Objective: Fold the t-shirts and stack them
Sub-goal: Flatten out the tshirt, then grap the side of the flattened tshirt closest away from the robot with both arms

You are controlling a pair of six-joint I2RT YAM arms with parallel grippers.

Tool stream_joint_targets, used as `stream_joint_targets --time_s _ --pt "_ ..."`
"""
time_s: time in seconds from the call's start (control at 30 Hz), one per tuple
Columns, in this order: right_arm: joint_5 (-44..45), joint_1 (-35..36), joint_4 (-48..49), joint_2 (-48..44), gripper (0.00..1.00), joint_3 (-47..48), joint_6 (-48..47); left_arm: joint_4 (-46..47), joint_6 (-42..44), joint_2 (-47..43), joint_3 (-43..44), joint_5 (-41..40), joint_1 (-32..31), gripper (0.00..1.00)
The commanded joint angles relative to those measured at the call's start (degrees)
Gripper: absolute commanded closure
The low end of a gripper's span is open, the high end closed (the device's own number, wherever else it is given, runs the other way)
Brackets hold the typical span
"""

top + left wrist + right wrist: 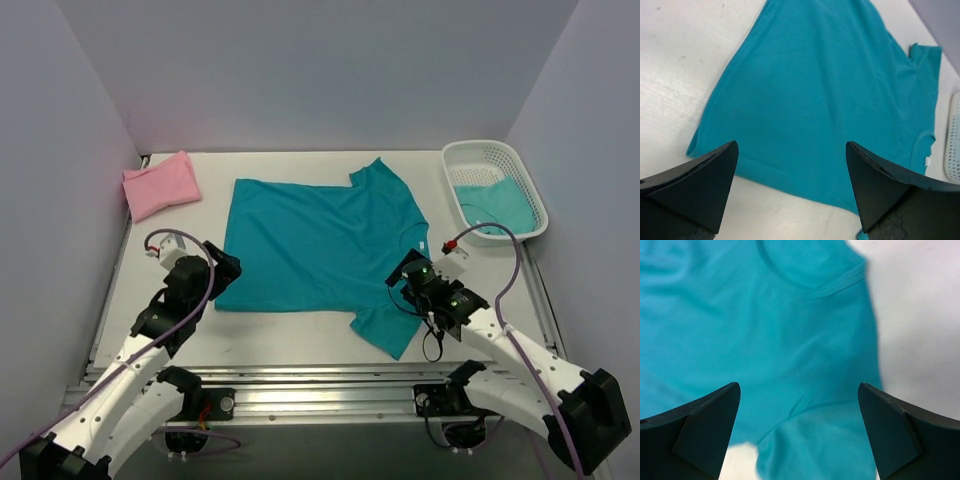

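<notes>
Wide apart and empty, the left gripper point(224, 266) is shown poised at the near hem corner of a teal t-shirt point(320, 245). The right gripper point(402, 278) is likewise held agape with nothing in it, above the near shoulder of the same shirt, between the neckband and the near sleeve (its wrist view is filled mostly with teal cloth, with bare white table at the right).

The teal t-shirt is spread flat in the middle of the table point(300, 345), hem to the left, collar to the right, one sleeve pointing away and one toward the arms. No fold has been made in it, so the first fold is judged to be the step in hand. For the next move, both grippers would probably need to be lowered onto the near edge, closed on the cloth, then lifted and carried across together.

A folded pink t-shirt point(160, 185) is seen at the far left corner, well apart. A white mesh basket point(520, 175) with more teal cloth point(495, 205) inside is set at the far right. Neither is judged to be in the way; the splayed near sleeve may need tucking.
</notes>
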Motion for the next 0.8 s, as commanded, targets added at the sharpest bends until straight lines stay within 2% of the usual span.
stream_joint_targets --time_s 0.0,0.1,0.3,0.37,0.53,0.6,0.77 --pt "-1.83 5.24 -4.62 -4.45 0.0 0.39 -1.82 -7.49 -2.34 -2.41 -3.04 -3.29 -2.22 0.02" --pt "-2.89 9.38 -6.12 -3.41 0.0 0.39 -2.09 -8.02 -2.6 -2.07 -5.76 -0.75 -2.83 0.01" --pt "-4.56 11.23 -6.38 0.37 0.0 2.05 -3.58 -12.06 -2.69 0.83 -5.77 -1.7 -3.19 0.0" --pt "-4.12 11.23 -6.56 2.04 0.0 3.02 -4.81 -11.8 -3.3 1.54 -6.12 -2.05 -3.19 0.06" --pt "-2.36 11.23 -7.53 5.21 0.0 5.66 -7.62 -8.47 -4.79 4.61 -6.47 -2.32 -3.19 0.13" --pt "-2.54 11.06 -7.35 5.21 0.0 5.75 -8.59 -6.8 -5.06 8.03 -6.03 -2.41 -3.19 0.2" --pt "-3.5 10.53 -7.44 6.17 0.0 6.63 -9.65 -2.67 -7.35 14.97 -6.12 -1.62 -3.63 0.24"
